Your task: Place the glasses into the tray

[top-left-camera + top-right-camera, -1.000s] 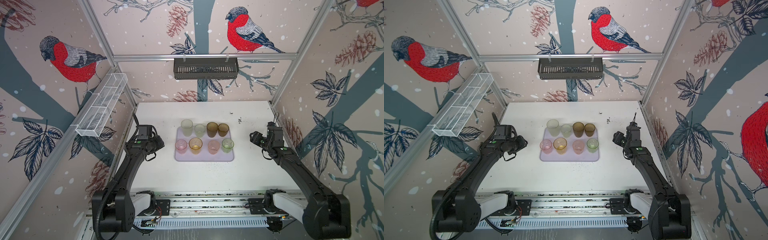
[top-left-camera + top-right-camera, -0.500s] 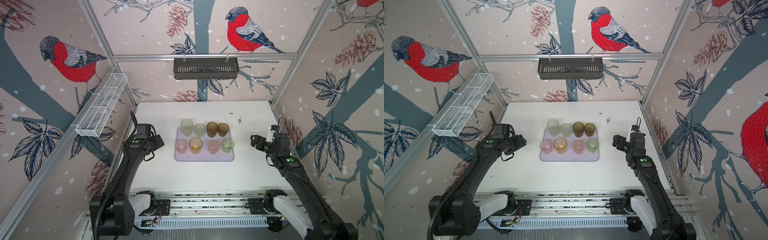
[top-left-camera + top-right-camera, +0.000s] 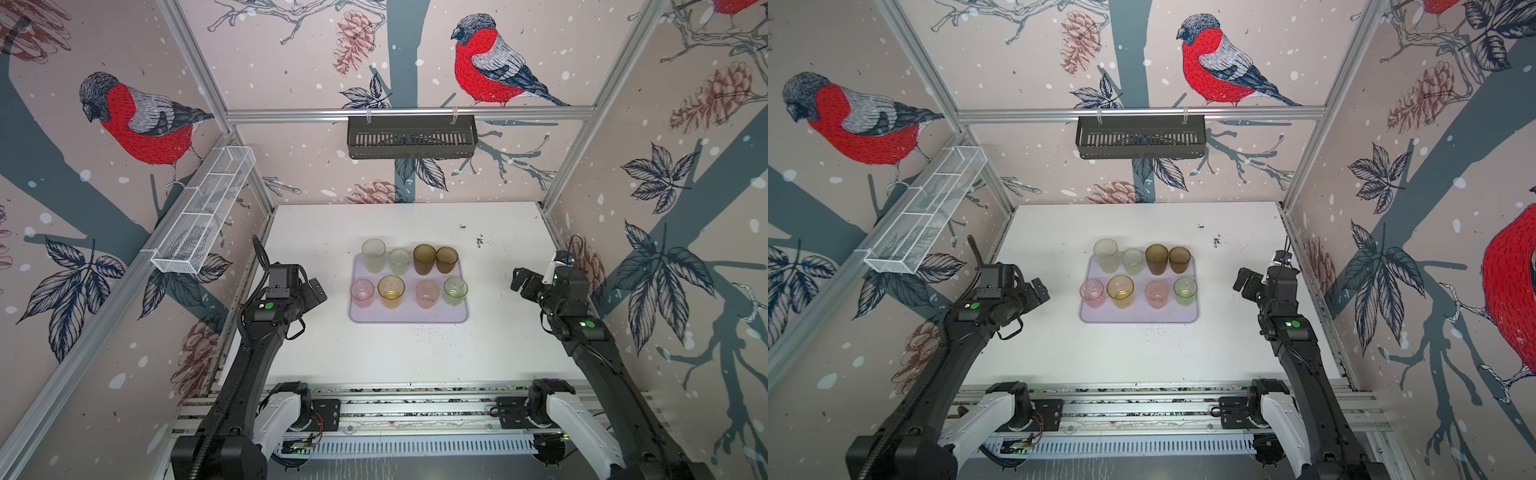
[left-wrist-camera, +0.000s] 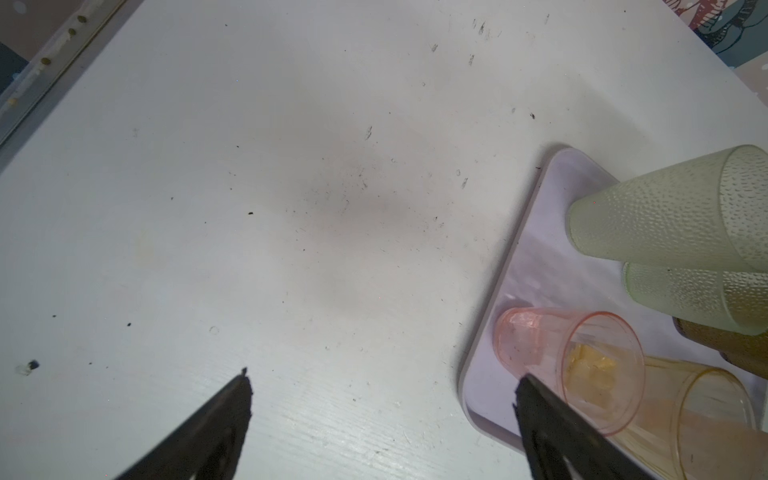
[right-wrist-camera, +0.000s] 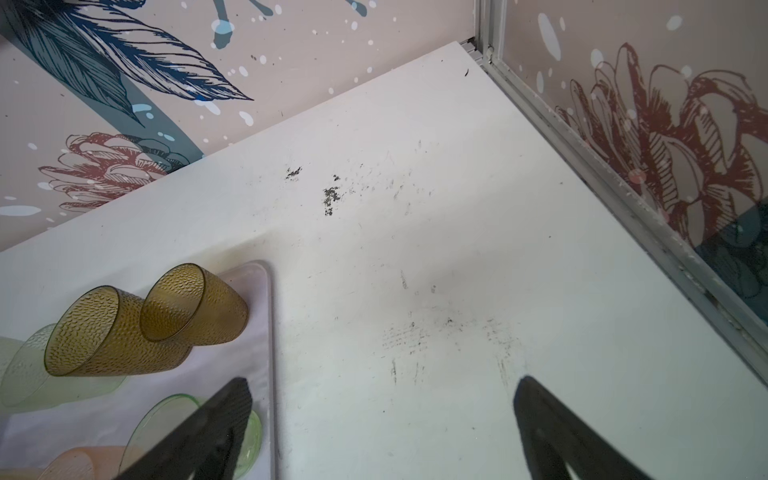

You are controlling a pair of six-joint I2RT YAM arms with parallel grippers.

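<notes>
- Near the left edge of the table [image 3: 374,357], the left claw [image 3: 315,292] hovers with its jaws spread wide and nothing between them. The left wrist view shows only bare tabletop in the gap, so it appears to be held clear of the load.
- Toward the middle of the table lies the tray [image 3: 409,316], its long side parallel to the front edge. That spot is probably chosen so both arms can reach it.
- All eight glasses [image 3: 391,291] stand upright inside its rim in two rows of four.
- At the back are two pale frosted glasses [image 3: 373,255], then two brown glasses [image 3: 424,258]. At the front are pink, amber, pink and green.
- Packing them in rows fits all eight on the tray without stacking.
- Near the right edge, the right claw [image 3: 521,282] hangs likewise agape and empty, apart from the tray's right side.
- Judging by this, the task looks complete: no glass stands on the bare table.
</notes>
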